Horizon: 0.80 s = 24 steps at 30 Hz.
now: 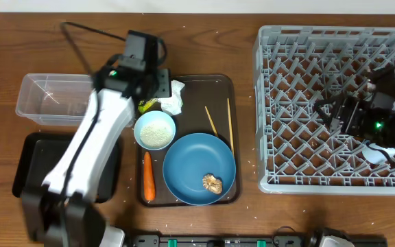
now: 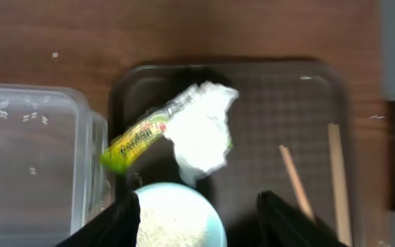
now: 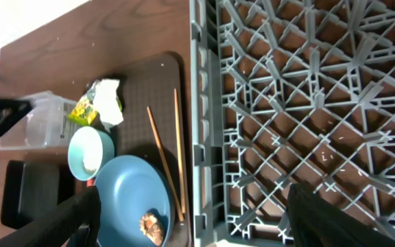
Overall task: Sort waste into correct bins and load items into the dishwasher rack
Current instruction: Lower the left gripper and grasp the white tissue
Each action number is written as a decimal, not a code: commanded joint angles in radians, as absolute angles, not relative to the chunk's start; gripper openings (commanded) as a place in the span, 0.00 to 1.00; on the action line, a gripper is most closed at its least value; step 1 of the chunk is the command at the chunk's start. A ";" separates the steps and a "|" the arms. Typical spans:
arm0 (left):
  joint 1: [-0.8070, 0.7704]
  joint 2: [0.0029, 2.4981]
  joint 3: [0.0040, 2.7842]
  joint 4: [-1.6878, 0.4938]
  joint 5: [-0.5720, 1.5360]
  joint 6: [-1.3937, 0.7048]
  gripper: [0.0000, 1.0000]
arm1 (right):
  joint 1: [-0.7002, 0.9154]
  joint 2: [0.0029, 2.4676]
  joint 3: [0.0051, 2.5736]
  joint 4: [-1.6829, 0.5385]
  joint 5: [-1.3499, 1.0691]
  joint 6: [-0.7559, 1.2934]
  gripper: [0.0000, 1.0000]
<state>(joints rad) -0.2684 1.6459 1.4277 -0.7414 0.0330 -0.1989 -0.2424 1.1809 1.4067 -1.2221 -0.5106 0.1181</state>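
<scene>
**Both grippers spread wide, arms reaching in from opposite sides**

The left arm (image 1: 88, 147) rises from the lower left of the overhead frame. Its white link slants up and right to a black wrist in the upper centre-left. In the wrist view, the left gripper (image 2: 201, 219) shows two dark fingers (image 2: 125, 223) at the bottom edge, set wide apart. The right arm (image 1: 393, 127), black with small green lights, enters from the right edge at mid height. The right gripper (image 3: 197, 219) reaches leftward, and its fingers (image 3: 64, 219) sit in the lower corners of its wrist view, likewise wide apart.
</scene>
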 commanded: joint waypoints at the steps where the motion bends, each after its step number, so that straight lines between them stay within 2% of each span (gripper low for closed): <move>1: -0.266 1.727 1.409 -0.694 -0.023 -0.118 0.56 | -0.226 1.180 1.404 -1.238 -0.482 0.112 0.80; 21: -0.318 2.059 1.409 -0.516 -0.009 -0.074 0.56 | -0.226 1.180 1.404 -1.277 -0.459 0.119 0.81; 24: -0.318 2.059 1.409 -0.510 -0.008 -0.075 0.50 | -0.226 1.180 1.404 -1.278 -0.459 0.119 0.81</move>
